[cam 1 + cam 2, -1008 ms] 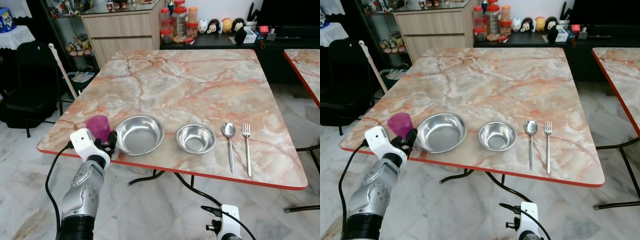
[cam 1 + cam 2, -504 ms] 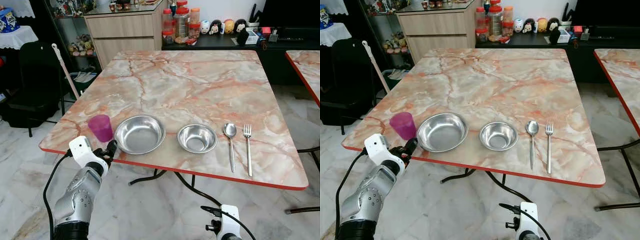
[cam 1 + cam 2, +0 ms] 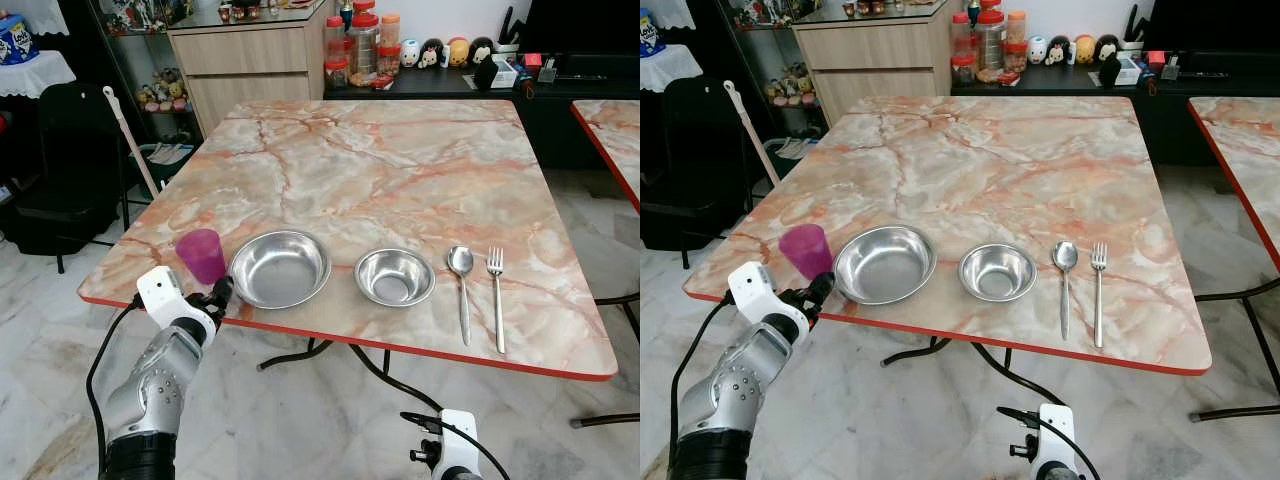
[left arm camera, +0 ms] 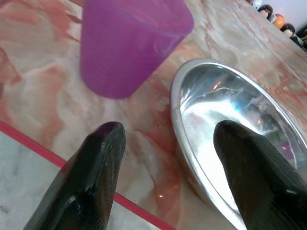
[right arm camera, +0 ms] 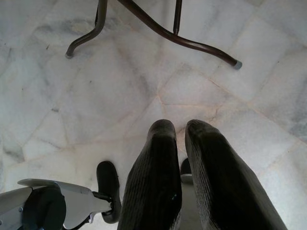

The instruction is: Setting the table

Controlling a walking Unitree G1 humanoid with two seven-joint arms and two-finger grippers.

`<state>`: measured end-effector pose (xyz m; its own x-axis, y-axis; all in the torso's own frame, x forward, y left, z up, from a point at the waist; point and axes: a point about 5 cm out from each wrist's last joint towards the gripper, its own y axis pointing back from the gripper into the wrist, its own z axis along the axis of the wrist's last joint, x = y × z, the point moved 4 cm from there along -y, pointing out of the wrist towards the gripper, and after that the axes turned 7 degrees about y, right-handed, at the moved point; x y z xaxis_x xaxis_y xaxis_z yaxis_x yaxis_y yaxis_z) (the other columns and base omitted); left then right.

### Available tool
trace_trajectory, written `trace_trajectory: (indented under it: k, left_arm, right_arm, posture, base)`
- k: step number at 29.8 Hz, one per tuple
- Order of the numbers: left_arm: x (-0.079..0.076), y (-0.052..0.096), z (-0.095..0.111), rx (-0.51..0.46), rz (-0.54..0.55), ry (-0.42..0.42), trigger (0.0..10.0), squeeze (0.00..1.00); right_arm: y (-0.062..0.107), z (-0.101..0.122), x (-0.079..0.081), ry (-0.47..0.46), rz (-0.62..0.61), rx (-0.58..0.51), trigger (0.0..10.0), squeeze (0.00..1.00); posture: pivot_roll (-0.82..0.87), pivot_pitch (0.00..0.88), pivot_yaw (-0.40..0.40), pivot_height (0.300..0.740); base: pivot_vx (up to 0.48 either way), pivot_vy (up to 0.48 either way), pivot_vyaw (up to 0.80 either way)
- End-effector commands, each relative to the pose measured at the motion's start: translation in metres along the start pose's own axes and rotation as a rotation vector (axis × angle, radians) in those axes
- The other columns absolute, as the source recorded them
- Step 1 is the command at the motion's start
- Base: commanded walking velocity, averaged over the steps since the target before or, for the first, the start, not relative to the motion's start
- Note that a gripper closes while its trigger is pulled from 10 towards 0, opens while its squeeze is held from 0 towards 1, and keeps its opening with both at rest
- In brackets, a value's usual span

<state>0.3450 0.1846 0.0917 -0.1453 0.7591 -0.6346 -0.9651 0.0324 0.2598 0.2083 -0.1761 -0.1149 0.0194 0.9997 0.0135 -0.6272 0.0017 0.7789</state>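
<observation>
One cup: purple cup (image 3: 201, 255) upright, just beyond left gripper (image 4: 168, 139), beside large steel bowl (image 3: 280, 268)
Left gripper fingers: apart, empty
Right gripper (image 5: 184, 139): fingers together

A wooden cabinet (image 3: 250, 62) stands beyond the table's far left corner, jars with red lids (image 3: 358, 45) beside it. A black chair (image 3: 65, 160) and a pale broom handle (image 3: 128, 140) stand off the left edge.

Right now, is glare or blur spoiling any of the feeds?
Left wrist view: bright glare inside the large steel bowl, and the left end effector fingertips look soft up close. Eye views: sharp and evenly lit, mild sheen in the small bowl. Right wrist view: clear, well-lit floor.
</observation>
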Motion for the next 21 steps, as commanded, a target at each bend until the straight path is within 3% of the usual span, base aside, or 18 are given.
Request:
trace_trajectory:
  k: [1,21]
  left_arm:
    - [-0.001,-0.002,-0.004,0.025,-0.002,0.011,10.0,0.0]
    - [-0.017,-0.009,-0.02,0.095,-0.052,-0.007,10.0,0.0]
  right_arm:
    - [-0.001,0.003,0.004,-0.003,0.009,-0.007,10.0,0.0]
    - [-0.001,0.003,0.003,-0.011,0.005,-0.008,10.0,0.0]
  posture:
    - [0.03,0.0,0.095,0.714]
    - [0.02,0.0,0.098,0.714]
  base:
    - [0.0,0.0,0.0]
    - [0.0,0.0,0.0]
